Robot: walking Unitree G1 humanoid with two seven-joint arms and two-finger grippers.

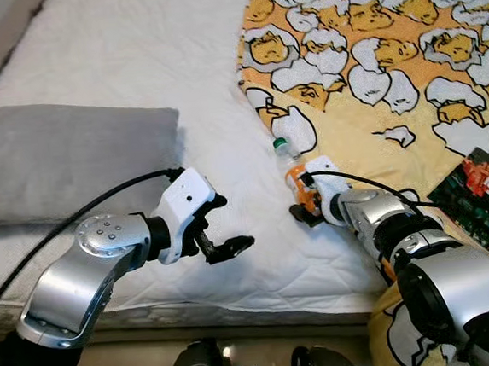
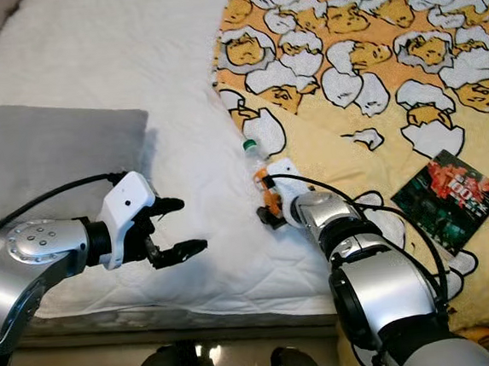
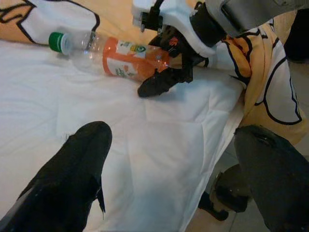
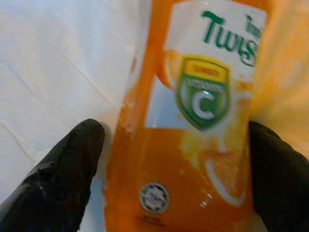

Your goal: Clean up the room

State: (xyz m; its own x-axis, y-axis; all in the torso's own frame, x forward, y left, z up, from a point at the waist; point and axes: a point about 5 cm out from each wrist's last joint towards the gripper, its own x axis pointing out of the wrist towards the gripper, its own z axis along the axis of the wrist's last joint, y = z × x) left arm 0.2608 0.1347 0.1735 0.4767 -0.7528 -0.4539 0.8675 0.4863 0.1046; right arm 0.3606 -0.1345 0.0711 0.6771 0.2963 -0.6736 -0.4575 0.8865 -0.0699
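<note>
A plastic bottle point(image 1: 287, 158) with a green cap and an orange label lies on the white bed sheet point(image 1: 131, 56), right at the edge of the yellow patterned blanket point(image 1: 370, 52). My right gripper point(image 1: 306, 205) is down at the bottle's lower end. It is open, with one black finger on each side of the label point(image 4: 193, 96). A thin strip of sheet shows between one finger point(image 4: 63, 174) and the bottle. My left gripper point(image 1: 231, 225) hovers open over the bare sheet to the left of the bottle, holding nothing.
A grey pillow point(image 1: 62, 156) lies on the bed's left side, just behind my left arm. A dark red-and-green printed packet point(image 1: 476, 188) rests on the blanket at the right. The mattress's front edge point(image 1: 238, 308) runs below both grippers.
</note>
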